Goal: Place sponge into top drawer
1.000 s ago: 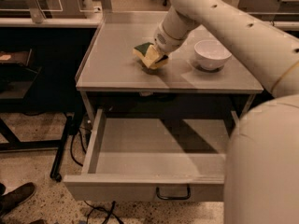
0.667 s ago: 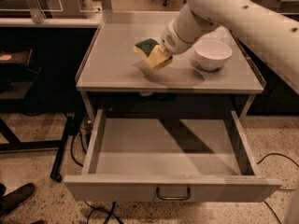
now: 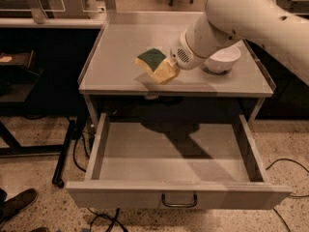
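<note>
The sponge (image 3: 155,64), pale yellow foam with a dark green face, is held tilted in the air above the front part of the grey cabinet top (image 3: 116,57). My gripper (image 3: 169,67) is shut on the sponge's right end, coming in from the right on the big white arm (image 3: 241,18). The top drawer (image 3: 174,153) is pulled wide open below, its grey floor bare, with its dark loop handle (image 3: 179,200) at the centre of the front panel. The sponge hangs above the cabinet's front edge, just behind the drawer opening.
A white bowl (image 3: 223,58) stands on the cabinet top at the right, partly behind my arm. Black cables (image 3: 285,163) lie on the speckled floor. A shoe (image 3: 17,204) shows at bottom left. A dark bench frame (image 3: 19,81) stands to the left.
The arm has lifted the sponge off the cabinet top and carried it forward, toward the front edge above the open drawer. The bowl and drawer have not moved.
</note>
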Available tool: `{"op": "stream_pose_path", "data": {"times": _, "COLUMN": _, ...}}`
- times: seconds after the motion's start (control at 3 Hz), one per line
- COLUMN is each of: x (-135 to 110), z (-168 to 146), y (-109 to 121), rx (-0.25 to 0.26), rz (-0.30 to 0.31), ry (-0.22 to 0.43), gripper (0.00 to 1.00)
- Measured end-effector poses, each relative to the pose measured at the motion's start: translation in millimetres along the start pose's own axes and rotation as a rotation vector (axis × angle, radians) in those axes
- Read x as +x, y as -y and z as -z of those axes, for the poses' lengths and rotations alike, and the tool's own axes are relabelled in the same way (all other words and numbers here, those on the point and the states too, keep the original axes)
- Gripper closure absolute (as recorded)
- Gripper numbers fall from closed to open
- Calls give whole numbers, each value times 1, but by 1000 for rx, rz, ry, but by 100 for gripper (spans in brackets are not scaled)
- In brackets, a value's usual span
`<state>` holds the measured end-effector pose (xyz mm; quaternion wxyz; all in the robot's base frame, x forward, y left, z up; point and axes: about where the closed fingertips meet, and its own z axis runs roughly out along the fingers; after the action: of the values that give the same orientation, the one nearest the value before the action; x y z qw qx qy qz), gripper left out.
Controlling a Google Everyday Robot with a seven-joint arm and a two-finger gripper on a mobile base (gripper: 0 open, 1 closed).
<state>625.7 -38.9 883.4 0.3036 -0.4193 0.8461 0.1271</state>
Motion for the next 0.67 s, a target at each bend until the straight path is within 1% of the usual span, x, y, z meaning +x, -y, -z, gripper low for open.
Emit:
{"op": "stream_pose_path", "data": {"times": 0.33, "x": 12, "z": 11, "y": -18, "rx": -15, "rz": 32, "ry": -21, "gripper": 100}}
{"op": "stream_pose_path", "data": {"times": 0.67, "x": 50, "z": 25, "y": -59, "rx": -49, "rz": 3, "ry": -100, "gripper": 100}}
